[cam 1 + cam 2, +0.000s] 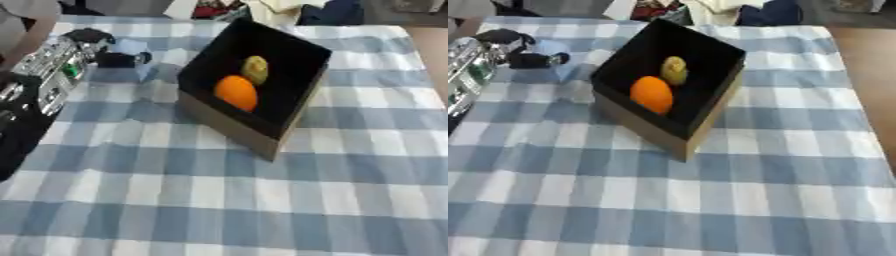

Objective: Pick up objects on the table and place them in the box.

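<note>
Reaching in from the upper left, left eye view: the left hand (109,52) sits at the far-left part of the desk (262,210), just left of the box (227,122). Its dark fingers are spread open by a pale blue thing (131,47); I can't make out what the thing is, only the colour. Grasp looks open, though the blur leaves some doubt. The box is open-topped, black inside, brown outside, turned corner-on to the camera. Inside it: an orange (236,92) and, just behind and touching or nearly so, a yellow-green fruit (255,69).

Right eye view: same layout. The left hand (522,55) by the blue thing (551,47) lies left of the box (645,130), near its left corner. The box opening is to the hand's right and slightly nearer the camera. The orange (652,94) and the yellow-green fruit (675,70) fill the middle; the left and far corners of the floor look free.

Right hand: not visible in either view, so the left arm is the only one placed to act.

My read: the move turns on carrying the blue thing rightward over the near-left wall, then releasing. The wall's rim is the snag risk.
</note>
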Robot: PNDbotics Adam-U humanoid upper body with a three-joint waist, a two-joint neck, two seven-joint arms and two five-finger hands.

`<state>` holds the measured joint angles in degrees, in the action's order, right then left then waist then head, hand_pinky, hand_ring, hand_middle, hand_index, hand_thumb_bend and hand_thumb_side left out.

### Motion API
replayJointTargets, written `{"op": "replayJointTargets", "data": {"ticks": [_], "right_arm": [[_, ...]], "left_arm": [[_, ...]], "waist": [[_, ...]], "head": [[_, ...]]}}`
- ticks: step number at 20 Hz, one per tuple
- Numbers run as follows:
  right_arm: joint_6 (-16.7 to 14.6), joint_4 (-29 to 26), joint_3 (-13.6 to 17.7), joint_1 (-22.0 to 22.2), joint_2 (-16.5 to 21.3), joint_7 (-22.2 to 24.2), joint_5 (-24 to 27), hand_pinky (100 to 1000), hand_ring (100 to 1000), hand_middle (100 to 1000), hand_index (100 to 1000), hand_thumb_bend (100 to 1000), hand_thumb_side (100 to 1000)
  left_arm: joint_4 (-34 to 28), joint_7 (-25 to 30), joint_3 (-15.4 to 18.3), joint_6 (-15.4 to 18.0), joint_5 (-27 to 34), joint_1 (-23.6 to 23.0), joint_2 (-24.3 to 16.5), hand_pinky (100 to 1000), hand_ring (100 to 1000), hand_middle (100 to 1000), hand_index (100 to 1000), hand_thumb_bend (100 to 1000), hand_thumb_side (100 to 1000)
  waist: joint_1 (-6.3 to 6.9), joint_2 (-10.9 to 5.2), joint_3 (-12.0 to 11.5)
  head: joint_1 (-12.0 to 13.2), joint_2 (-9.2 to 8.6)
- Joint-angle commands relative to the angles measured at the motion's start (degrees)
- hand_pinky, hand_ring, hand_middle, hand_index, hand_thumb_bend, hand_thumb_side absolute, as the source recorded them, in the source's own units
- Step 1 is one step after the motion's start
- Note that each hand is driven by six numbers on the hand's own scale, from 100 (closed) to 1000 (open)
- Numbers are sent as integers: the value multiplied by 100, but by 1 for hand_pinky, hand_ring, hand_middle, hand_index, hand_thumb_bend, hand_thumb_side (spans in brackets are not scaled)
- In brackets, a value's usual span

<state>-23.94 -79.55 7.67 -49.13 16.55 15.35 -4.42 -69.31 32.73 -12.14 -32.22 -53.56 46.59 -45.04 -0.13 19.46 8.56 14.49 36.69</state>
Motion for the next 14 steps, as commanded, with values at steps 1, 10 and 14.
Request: {"op": "replayJointTargets", "data": {"ticks": [1, 10, 14], "right_arm": [[-25, -44, -6, -146, 180, 28, 41, 976, 962, 790, 870, 100, 743], [-44, -15, -18, -164, 189, 67, 61, 977, 964, 789, 870, 100, 748], [-48, -11, -12, -168, 187, 66, 66, 977, 964, 789, 870, 100, 749]], "left_arm": [[89, -113, 97, -83, 5, 142, -63, 783, 915, 861, 971, 505, 1000], [276, -346, 117, -177, 252, 211, 26, 770, 909, 853, 966, 468, 1000], [347, -360, 108, -160, 332, 197, 59, 764, 903, 839, 943, 437, 1000]], "waist": [[11, -101, 4], [13, -65, 18], [9, -52, 42]], "head": [[15, -68], [34, -105], [49, -142]]}}
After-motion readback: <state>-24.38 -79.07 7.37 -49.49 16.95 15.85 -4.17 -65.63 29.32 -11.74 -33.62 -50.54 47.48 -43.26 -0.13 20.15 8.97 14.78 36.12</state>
